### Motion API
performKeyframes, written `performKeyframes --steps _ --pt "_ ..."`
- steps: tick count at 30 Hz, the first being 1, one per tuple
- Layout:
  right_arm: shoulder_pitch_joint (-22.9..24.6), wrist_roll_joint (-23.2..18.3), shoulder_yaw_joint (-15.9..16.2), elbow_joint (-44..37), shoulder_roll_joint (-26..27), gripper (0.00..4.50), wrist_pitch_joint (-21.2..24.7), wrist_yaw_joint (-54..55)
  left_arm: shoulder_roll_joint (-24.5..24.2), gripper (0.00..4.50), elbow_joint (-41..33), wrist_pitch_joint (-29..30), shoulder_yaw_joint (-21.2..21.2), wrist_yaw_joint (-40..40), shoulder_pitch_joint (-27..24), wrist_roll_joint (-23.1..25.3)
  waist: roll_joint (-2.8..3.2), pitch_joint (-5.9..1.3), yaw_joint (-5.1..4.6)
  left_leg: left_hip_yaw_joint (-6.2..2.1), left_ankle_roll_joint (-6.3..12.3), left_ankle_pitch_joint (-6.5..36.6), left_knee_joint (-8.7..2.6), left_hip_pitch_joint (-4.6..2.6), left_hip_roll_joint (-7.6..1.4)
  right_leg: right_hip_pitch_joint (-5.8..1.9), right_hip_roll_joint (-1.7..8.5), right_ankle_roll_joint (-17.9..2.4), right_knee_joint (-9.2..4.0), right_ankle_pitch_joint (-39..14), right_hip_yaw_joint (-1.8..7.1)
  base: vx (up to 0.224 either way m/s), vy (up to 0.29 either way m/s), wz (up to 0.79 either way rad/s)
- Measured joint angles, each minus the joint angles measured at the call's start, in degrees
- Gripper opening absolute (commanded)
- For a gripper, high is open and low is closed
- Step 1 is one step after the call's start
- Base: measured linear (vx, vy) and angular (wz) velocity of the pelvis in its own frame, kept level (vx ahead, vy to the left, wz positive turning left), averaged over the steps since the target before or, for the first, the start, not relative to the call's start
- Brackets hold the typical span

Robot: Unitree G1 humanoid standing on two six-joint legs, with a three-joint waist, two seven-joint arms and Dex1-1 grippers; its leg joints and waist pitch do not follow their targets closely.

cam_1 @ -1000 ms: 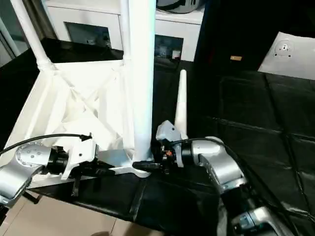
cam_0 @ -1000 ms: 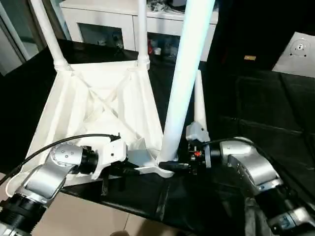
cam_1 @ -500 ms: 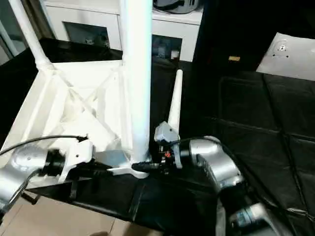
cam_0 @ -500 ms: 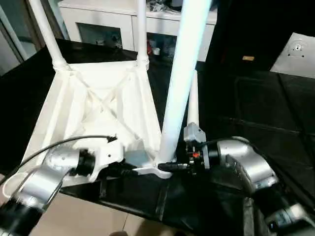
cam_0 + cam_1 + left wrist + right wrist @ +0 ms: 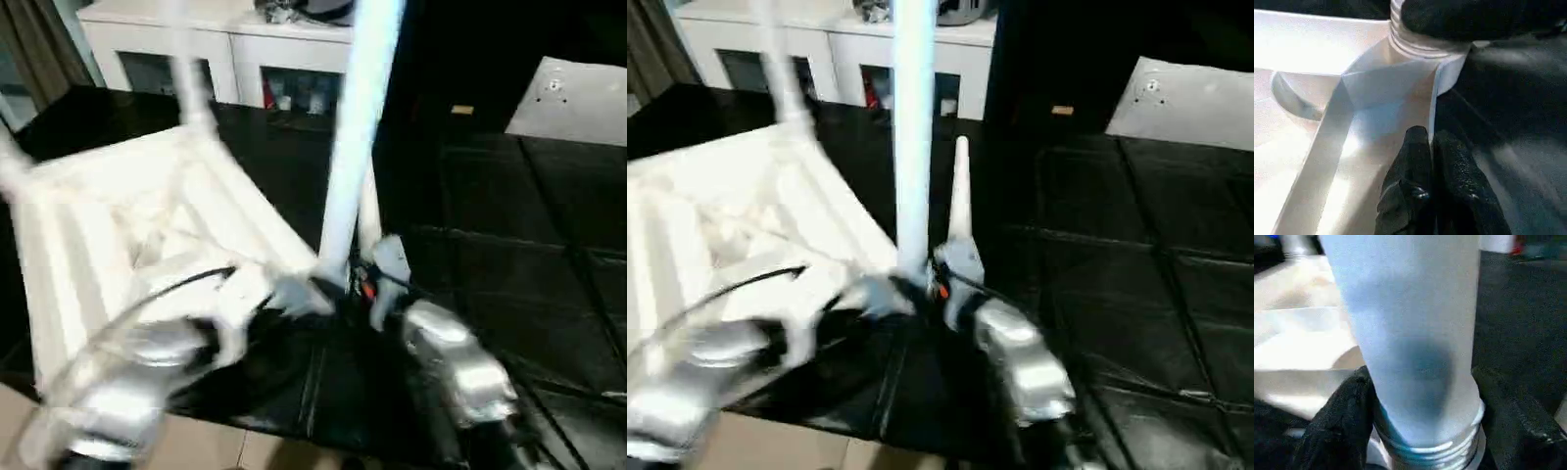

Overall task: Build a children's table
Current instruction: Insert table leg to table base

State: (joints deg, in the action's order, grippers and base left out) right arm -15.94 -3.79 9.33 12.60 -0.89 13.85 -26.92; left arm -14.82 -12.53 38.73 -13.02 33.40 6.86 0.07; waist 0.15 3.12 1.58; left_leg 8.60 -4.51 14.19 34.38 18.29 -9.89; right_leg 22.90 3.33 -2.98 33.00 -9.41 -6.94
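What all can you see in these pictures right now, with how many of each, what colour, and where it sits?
table top: one, white, upside down on the black surface, ribbed underside up
standing legs: at least two, white; one rising from the near corner socket, threads showing at its base in the right wrist view, one at a far corner
loose leg: one, white, lying on the black surface beside the table top
black surface: one, under everything
cabinet: one, white, glass-fronted, at the back
white panel: one, far right
left gripper: black fingers shut, at the top's corner rim
right gripper: black fingers either side of the near leg's base
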Motion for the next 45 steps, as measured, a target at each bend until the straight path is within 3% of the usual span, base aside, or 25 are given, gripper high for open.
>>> performKeyframes --steps 5,8,16,19,20,24,30,38,45 --pt "-1.59 1.44 -0.47 0.16 0.56 2.72 1.86 3.52 2.72 0.00 1.66 1.38 -1.99 -4.58 2.67 1.67 -0.23 0.06 0.45 -0.09 0.28 -0.04 -0.14 0.06 0.03 0.01 0.00 0.09 -0.01 -0.04 0.00 0.000 0.000 0.00" --pt "-0.81 1.06 -0.71 -1.33 0.65 3.42 1.86 3.48 2.52 0.00 2.11 1.19 -2.48 -4.76 3.27 2.07 -0.30 0.02 0.47 -0.11 0.47 -0.08 -0.19 0.07 0.03 0.01 0.00 0.17 0.00 -0.10 0.00 0.000 0.000 0.00" --pt "0.79 -2.67 -1.23 -2.29 2.77 4.09 1.89 2.02 -1.95 0.00 2.79 -0.50 -2.18 -1.19 4.17 1.64 -0.42 0.10 -0.50 -0.12 0.11 0.04 -0.14 0.05 0.00 0.03 -0.03 0.15 0.02 -0.09 0.00 0.000 0.000 0.00" --pt "0.82 -4.00 -2.20 -1.72 2.73 3.66 2.99 0.51 -5.34 0.00 1.45 -1.21 -2.28 1.38 3.49 0.69 -0.39 0.11 -0.39 -0.16 0.13 0.03 -0.15 0.17 0.00 0.12 -0.03 0.08 0.07 -0.04 -0.01 0.000 0.000 0.00" --pt "0.83 -4.36 -2.27 -1.58 2.59 3.71 3.26 0.37 -5.85 0.00 0.70 -1.31 -2.25 1.73 3.01 0.58 -0.39 0.12 -0.31 -0.16 0.18 0.01 -0.16 0.21 -0.02 0.15 -0.04 0.07 0.08 -0.04 -0.02 0.000 0.000 0.00" --pt "1.13 -5.36 -2.77 -0.76 1.98 3.25 3.72 -0.26 -6.60 0.00 -0.26 -1.31 -2.02 2.90 2.43 -0.03 -0.37 0.11 0.38 -0.16 0.44 -0.11 -0.16 0.38 -0.03 0.27 -0.05 -0.25 0.10 0.13 -0.02 0.000 0.000 0.00" --pt "1.12 -5.87 -2.77 -0.54 1.06 2.90 3.87 -1.95 -8.36 0.00 -0.27 -1.68 -2.07 4.10 2.40 -0.52 -0.36 0.10 0.46 -0.16 0.42 -0.14 -0.13 0.35 -0.03 0.26 -0.05 -0.23 0.13 0.12 -0.03 0.000 0.000 0.00" --pt "1.03 -7.06 -2.31 -0.29 -0.47 2.83 4.29 -4.56 -10.63 0.00 -0.81 -3.34 -2.10 5.68 1.46 -1.12 -0.40 0.08 0.65 -0.16 0.42 -0.14 -0.07 0.34 -0.03 0.26 -0.04 -0.25 0.18 0.14 -0.02 0.000 0.000 0.00" --pt "1.02 -7.13 -0.58 -0.75 -2.35 2.83 4.83 -7.28 -15.69 0.00 -1.12 -6.88 -2.17 9.46 0.46 -1.46 -0.61 -0.05 0.71 -0.16 0.39 -0.16 -0.04 0.28 -0.04 0.22 -0.05 -0.15 0.23 0.08 -0.02 0.000 0.000 0.00"
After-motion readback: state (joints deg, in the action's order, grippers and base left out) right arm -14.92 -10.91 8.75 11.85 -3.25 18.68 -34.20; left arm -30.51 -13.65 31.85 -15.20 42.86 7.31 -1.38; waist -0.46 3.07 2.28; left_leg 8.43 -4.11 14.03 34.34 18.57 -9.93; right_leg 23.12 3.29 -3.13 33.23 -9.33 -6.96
